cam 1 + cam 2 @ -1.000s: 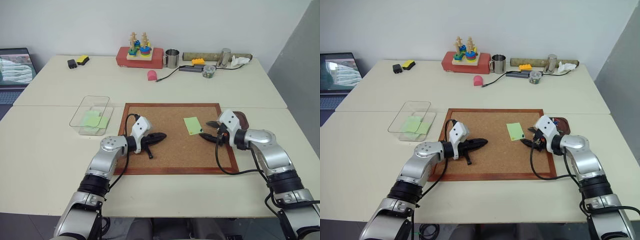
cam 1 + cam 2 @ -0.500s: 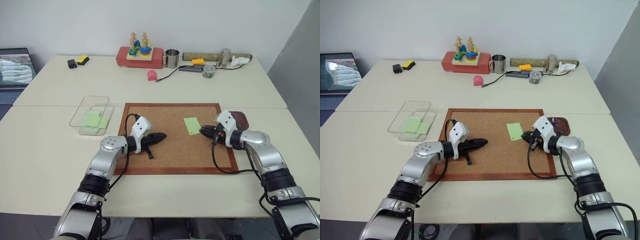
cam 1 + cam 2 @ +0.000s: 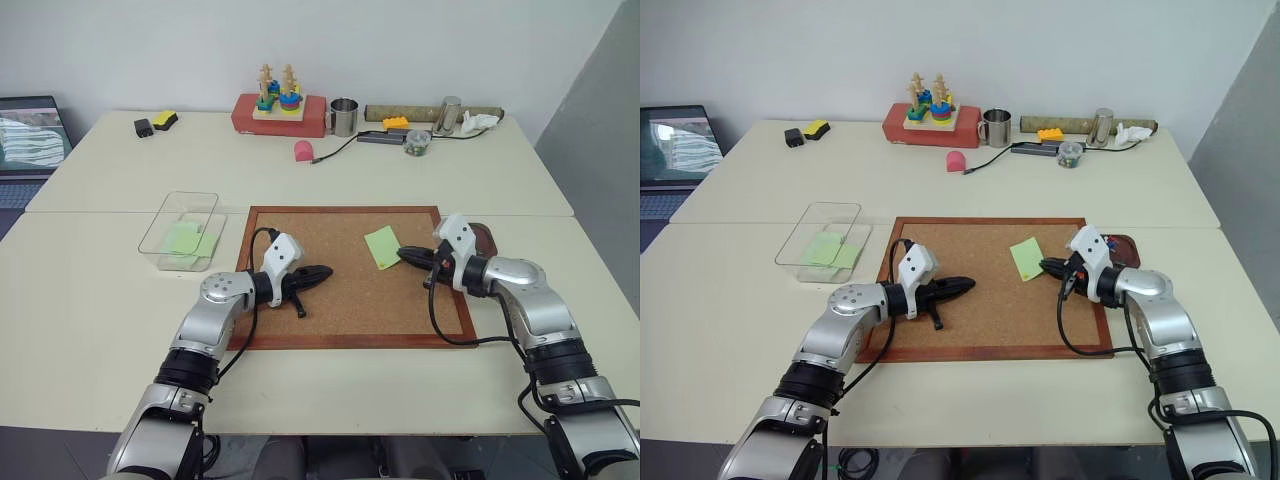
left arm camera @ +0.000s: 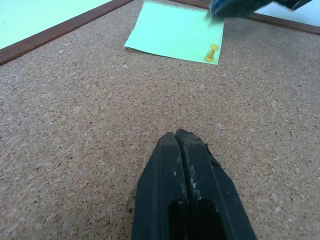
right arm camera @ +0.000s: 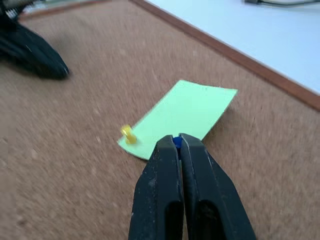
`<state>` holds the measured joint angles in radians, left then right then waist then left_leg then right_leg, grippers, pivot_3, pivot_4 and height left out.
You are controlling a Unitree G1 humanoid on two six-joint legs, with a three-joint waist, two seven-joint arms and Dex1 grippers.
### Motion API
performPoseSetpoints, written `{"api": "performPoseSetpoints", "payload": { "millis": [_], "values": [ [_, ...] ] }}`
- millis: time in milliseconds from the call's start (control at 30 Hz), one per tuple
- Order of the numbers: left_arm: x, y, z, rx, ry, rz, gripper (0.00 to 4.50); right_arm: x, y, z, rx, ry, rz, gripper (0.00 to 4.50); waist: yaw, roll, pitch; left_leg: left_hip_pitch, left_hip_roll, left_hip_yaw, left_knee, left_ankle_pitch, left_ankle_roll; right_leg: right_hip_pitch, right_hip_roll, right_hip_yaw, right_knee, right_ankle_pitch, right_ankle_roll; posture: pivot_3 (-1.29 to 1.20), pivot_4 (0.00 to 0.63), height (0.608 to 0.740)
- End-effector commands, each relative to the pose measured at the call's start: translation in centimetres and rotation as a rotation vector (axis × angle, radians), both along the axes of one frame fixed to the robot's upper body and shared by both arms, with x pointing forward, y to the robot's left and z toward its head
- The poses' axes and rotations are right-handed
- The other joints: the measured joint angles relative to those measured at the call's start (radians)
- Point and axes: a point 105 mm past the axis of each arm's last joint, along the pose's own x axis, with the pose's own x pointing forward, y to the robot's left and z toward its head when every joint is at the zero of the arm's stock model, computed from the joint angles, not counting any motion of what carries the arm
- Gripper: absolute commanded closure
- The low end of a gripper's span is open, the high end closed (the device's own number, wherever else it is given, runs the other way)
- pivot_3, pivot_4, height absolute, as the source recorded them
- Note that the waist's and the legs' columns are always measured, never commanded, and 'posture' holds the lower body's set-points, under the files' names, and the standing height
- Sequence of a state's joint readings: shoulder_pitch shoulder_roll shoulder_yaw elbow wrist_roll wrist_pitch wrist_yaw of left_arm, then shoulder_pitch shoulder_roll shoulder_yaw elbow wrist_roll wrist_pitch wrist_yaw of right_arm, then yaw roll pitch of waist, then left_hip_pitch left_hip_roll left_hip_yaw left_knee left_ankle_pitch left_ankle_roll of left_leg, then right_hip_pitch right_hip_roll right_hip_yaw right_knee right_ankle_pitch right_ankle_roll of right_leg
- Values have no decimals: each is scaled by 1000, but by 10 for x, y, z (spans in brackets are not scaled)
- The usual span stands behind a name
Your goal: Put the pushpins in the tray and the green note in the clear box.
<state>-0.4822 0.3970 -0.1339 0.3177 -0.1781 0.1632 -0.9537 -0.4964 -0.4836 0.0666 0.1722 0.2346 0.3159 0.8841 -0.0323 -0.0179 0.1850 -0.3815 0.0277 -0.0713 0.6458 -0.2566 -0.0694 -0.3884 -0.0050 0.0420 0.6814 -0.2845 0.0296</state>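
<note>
The green note [image 3: 381,246] lies on the corkboard [image 3: 350,305], with a yellow pushpin [image 5: 128,135] stuck through one corner. My right gripper [image 3: 402,254] is at the note's right edge, shut, and the blue head of a second pushpin [image 5: 176,142] shows between its tips. My left gripper [image 3: 325,271] hovers low over the middle of the board, shut and empty, to the left of the note. The tray [image 3: 487,237] sits off the board's right edge, partly hidden behind my right wrist. The clear box [image 3: 172,218] stands left of the board with green slips inside.
Along the table's back edge stand a red block with a stacking toy [image 3: 281,112], a metal mug [image 3: 343,116], a pink object [image 3: 304,150] with a cable, and a small jar [image 3: 418,142]. A laptop [image 3: 30,135] is at the far left.
My right gripper has shut at the note's edge and shifted slightly left and up. The note has swung round on the board. The left arm has stayed still.
</note>
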Motion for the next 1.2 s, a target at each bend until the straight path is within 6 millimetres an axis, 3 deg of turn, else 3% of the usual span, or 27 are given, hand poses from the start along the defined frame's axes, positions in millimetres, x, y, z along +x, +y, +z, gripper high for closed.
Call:
{"api": "performPoseSetpoints", "payload": {
  "millis": [33,300,533,667,800,1033,1067,1200],
  "values": [
    [-4,3,-11,40,25,-6,4500,-4,-5,30,80,-56,-2,4469,0,0,0,0,0,0,0,0,0,0,0,0,0,0,0,0,150,740],
    [-5,3,-12,48,26,-10,4500,-5,-13,39,94,-64,-30,4469,0,0,0,0,0,0,0,0,0,0,0,0,0,0,0,0,150,740],
    [-5,4,-12,48,26,-10,4500,16,-77,43,-164,-175,-273,4469,0,0,0,0,0,0,0,0,0,0,0,0,-1,0,0,0,150,740],
    [-5,4,-12,47,25,-13,4500,24,-102,44,-295,-218,-349,4469,-3,0,0,1,0,1,0,0,0,0,0,1,-1,0,0,0,150,740],
    [-4,2,-11,47,24,-19,4500,31,-114,34,-362,-195,-386,4469,-4,0,0,1,0,2,-1,0,0,0,0,1,0,0,0,0,150,740],
    [-2,0,-11,44,21,-23,4500,39,-116,16,-378,-134,-390,4469,-1,0,0,1,0,2,0,0,0,0,0,2,-1,0,0,0,150,740],
    [-2,0,-11,44,20,-23,4500,40,-116,14,-379,-129,-391,4045,-1,0,0,1,0,2,0,0,0,0,0,2,-1,0,0,0,150,740],
    [-3,1,-11,42,20,-19,4500,41,-116,11,-372,-115,-389,3229,-1,0,0,1,0,2,0,0,0,0,0,2,-1,0,0,0,150,740]
  ]
}}
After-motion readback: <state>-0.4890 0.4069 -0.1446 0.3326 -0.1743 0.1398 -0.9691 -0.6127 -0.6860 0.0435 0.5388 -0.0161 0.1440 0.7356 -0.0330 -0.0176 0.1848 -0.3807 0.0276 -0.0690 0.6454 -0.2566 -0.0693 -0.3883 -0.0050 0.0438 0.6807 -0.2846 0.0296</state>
